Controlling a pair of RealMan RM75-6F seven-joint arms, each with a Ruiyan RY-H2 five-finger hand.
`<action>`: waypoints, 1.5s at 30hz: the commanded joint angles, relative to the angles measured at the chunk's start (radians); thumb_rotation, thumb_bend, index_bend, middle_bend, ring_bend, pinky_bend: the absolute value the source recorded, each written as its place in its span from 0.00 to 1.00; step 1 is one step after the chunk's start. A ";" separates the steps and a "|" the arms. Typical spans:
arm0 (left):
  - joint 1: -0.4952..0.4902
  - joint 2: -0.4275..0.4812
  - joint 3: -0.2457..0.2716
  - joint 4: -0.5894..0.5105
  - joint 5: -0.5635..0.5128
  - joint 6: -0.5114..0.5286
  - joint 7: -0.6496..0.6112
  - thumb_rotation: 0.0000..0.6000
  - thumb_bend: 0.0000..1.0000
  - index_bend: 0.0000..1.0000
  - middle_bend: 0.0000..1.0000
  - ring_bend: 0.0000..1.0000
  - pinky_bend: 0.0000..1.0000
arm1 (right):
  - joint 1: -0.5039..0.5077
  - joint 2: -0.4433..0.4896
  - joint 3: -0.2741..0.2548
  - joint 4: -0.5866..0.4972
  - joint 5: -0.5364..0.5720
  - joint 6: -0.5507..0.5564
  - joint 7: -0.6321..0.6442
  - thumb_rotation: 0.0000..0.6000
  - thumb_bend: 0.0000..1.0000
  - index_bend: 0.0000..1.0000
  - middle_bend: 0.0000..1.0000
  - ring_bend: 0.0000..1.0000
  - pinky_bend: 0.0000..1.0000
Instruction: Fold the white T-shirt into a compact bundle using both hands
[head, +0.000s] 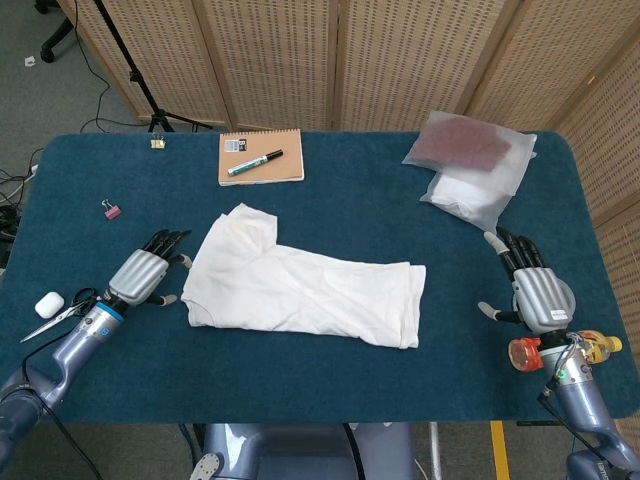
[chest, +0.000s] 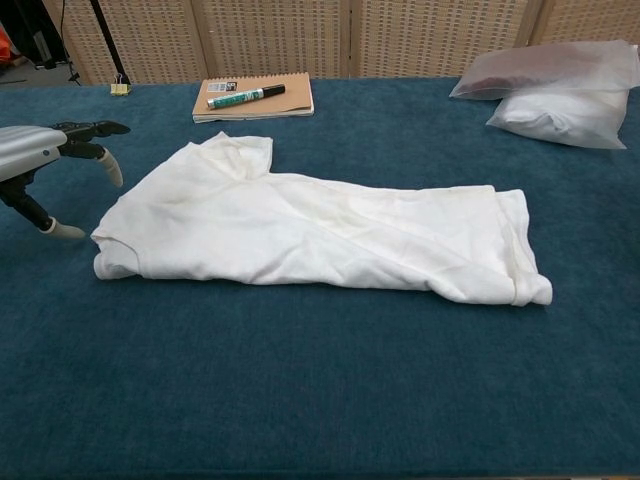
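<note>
The white T-shirt (head: 300, 287) (chest: 310, 232) lies partly folded in the middle of the blue table, sleeve end toward the left and hem end toward the right. My left hand (head: 143, 276) (chest: 45, 165) hovers just left of the shirt's left edge, fingers spread and holding nothing, a small gap from the cloth. My right hand (head: 536, 288) is near the table's right front edge, well away from the shirt, fingers apart and empty. The chest view does not show it.
A brown notebook (head: 260, 157) with a green marker (head: 254, 162) on it lies at the back. Two plastic-bagged garments (head: 478, 166) sit at the back right. A pink clip (head: 111, 210), scissors (head: 55, 317) and a white case (head: 48, 304) lie at the left; an orange bottle (head: 560, 351) by my right wrist.
</note>
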 joint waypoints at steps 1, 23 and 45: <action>-0.007 -0.028 -0.006 0.027 -0.002 -0.004 -0.003 1.00 0.05 0.38 0.00 0.00 0.00 | 0.000 0.000 0.000 0.000 0.000 -0.001 0.002 1.00 0.19 0.04 0.00 0.00 0.01; -0.051 -0.099 -0.032 0.084 -0.026 -0.053 -0.015 1.00 0.38 0.38 0.00 0.00 0.00 | -0.002 0.007 0.003 -0.003 -0.004 0.002 0.018 1.00 0.21 0.04 0.00 0.00 0.01; -0.057 -0.143 -0.033 0.114 -0.041 -0.110 -0.003 1.00 0.37 0.42 0.00 0.00 0.00 | -0.003 0.010 0.003 -0.008 -0.004 0.002 0.024 1.00 0.25 0.04 0.00 0.00 0.01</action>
